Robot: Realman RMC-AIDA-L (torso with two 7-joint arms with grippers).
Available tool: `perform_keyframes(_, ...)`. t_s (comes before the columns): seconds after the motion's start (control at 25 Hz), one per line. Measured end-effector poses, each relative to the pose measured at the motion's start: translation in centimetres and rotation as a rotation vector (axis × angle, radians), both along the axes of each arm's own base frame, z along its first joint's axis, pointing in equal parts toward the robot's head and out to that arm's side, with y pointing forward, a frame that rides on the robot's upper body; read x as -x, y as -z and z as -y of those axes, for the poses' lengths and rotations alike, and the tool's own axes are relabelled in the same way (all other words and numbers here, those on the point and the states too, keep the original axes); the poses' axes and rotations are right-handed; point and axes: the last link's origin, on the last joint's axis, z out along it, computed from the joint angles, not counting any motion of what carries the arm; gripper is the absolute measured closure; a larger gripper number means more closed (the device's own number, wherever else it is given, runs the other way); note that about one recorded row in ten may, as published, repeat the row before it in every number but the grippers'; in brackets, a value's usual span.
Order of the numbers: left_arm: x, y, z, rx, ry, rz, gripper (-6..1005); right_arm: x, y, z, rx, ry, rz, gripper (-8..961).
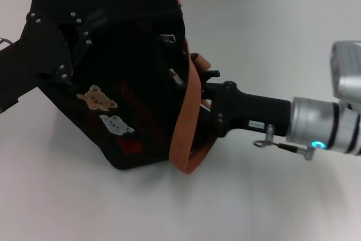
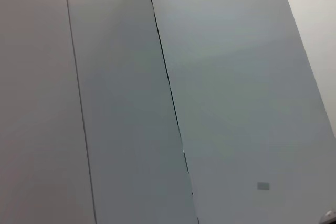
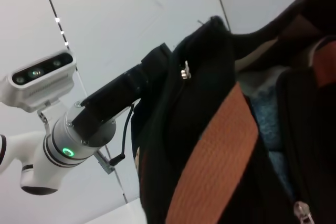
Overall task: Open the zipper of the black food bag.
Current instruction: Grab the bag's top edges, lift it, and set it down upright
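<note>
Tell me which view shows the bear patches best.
The head view: the tan and white bear patches sit in plain sight on the black bag's side. The right wrist view shows the bag's top, strap and zipper pull, no patches. The left wrist view shows only wall panels.

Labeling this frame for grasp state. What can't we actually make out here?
- Right gripper: head view, tips buried behind the orange handle and bag; open or shut unclear.
- Left gripper: head view, black against the black bag; grip state unclear. Its wrist view shows only wall panels.
- Zipper: right wrist view, cut off by the frame edge; how far it is open can't be told.
</note>
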Motion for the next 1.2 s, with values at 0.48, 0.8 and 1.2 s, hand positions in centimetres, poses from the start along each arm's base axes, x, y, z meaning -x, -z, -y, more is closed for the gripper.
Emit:
perform_keyframes(0.48, 0.1, 0.5, 0.2, -0.006, 0.005, 0.002, 979, -2.7, -2.3, 0.2, -0.310, -0.009, -0.017, 569)
perform_keyframes(0.8, 0.1, 0.8, 0.3, -0.001, 0.000, -0.001, 979, -2.0, -2.4, -1.4, -0.334, -0.005, 0.006, 591)
perform_keyframes(1.2, 0.2, 1.0, 0.3, -0.004, -0.005, 0.006, 978, -1.2, -0.9, -1.7, -0.278, -0.040, 0.063, 618)
